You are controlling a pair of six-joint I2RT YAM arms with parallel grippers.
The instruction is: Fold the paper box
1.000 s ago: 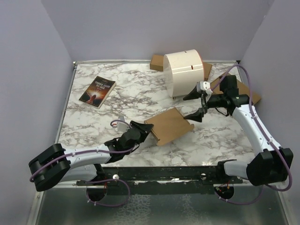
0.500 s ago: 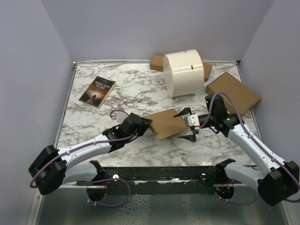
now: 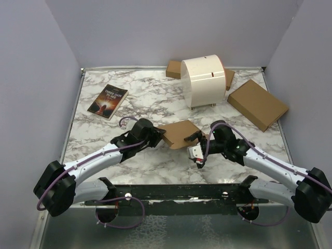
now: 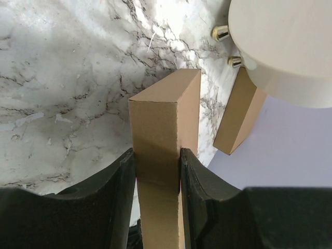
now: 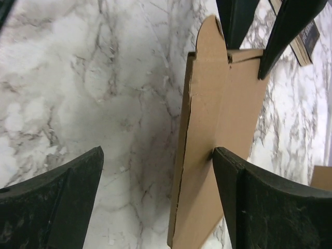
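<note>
My left jaws clamp one end of the paper box (image 3: 179, 134) near the middle of the desk (image 3: 150, 98); my right jaws stand wide, straddling its opposite end.

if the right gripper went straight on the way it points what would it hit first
Probably the paper box: its brown panel stands just ahead, inside the open right gripper, though depth is unclear.

book (image 3: 108, 101) title, too small to read

book (image 3: 107, 100) title: unreadable | paper box (image 4: 163, 135) lower end: cut off at bottom edge
</note>
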